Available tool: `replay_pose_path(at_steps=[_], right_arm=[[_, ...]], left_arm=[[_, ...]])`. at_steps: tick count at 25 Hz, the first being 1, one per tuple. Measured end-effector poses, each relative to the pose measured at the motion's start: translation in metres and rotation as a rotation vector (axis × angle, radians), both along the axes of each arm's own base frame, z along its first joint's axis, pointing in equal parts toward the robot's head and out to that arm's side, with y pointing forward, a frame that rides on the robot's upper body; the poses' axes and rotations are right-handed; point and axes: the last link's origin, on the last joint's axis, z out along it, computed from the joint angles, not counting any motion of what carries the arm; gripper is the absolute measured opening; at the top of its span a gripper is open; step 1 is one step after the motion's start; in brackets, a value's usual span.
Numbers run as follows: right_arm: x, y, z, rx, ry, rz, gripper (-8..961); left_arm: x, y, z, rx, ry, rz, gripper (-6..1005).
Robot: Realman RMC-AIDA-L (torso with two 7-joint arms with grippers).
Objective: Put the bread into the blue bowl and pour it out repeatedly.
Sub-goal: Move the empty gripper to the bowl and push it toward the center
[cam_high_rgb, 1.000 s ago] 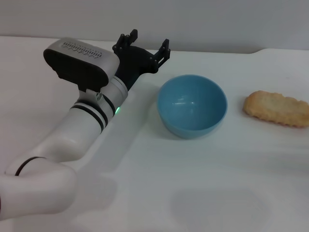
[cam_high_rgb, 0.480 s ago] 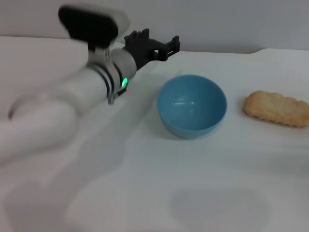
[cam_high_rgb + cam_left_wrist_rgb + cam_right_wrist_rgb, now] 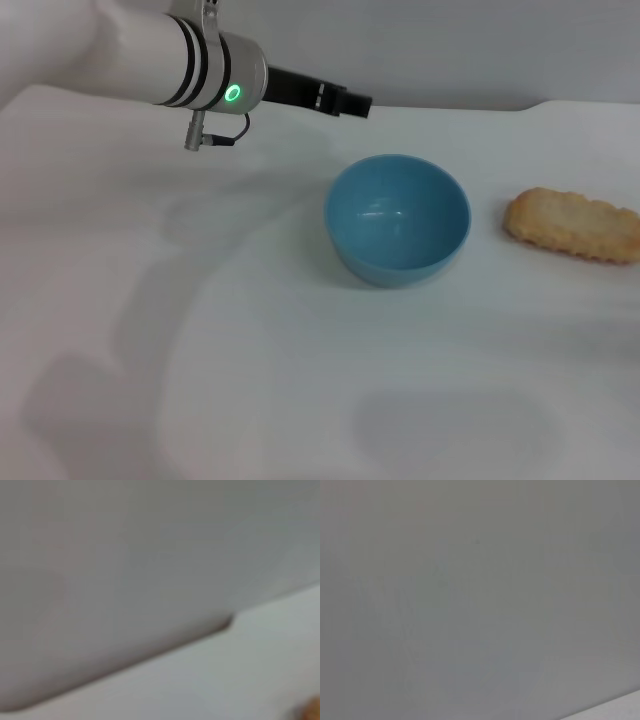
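While the left arm point(image 3: 190, 65) reaches level above the counter point(image 3: 250, 380), behind the blue bowl point(image 3: 398, 218), its jaws' state is unreadable.

White table point(image 3: 300, 400) fills foreground; grey wall point(image 3: 450, 50) behind; rounded table edge.

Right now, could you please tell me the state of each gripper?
Left gripper: raised behind the blue bowl, seen edge-on, holding nothing; open or shut cannot be told.
Right gripper: not in view.
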Motion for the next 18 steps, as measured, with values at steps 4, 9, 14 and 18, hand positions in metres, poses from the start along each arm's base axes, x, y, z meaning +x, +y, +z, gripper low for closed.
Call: replay_pose_path(at_steps=[4, 9, 14, 18], right_arm=[[0.001, 0.000, 0.002, 0.002, -0.004, 0.000, 689], [-0.001, 0.002, 0.002, 0.003, -0.005, 0.006, 689], [-0.002, 0.003, 0.002, 0.003, -0.006, 0.008, 688], [-0.001, 0.003, 0.001, -0.002, -0.008, 0.006, 687]], left_arm=[[0.002, -0.009, -0.011, -0.078, 0.021, -0.003, 813], [-0.005, -0.015, -0.029, -0.134, 0.061, 0.019, 813], [-0.013, -0.015, -0.041, -0.158, 0.087, 0.052, 813], [-0.017, -0.013, -0.044, -0.127, 0.095, 0.045, 813]])
